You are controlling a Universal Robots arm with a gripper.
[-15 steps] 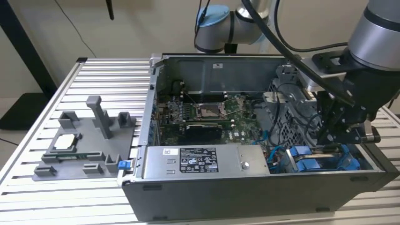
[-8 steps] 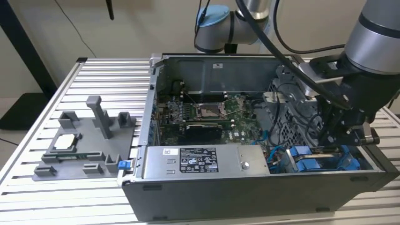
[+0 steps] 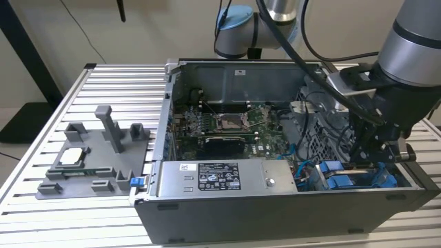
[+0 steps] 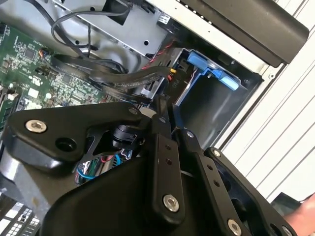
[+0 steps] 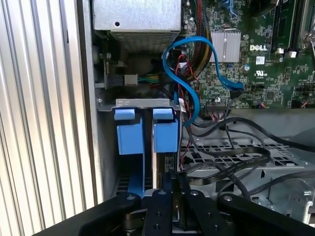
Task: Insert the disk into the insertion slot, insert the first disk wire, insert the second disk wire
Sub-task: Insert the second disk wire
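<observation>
Reaching into the open computer case (image 3: pixel 276 217), the gripper (image 5: pixel 170 184) hung at the drive bay, fingers pinched together on the edge of the disk (image 5: pixel 160 167), which stood between blue carriers (image 5: pixel 129 132).

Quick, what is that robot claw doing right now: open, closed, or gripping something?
Gripper: fingers close together inside the computer case by the blue carrier; whether it grips anything cannot be told.

Disk (image 5: pixel 158 147): blue carrier frame, standing on edge in insertion slot (image 5: pixel 123 105) at case's corner.
</observation>
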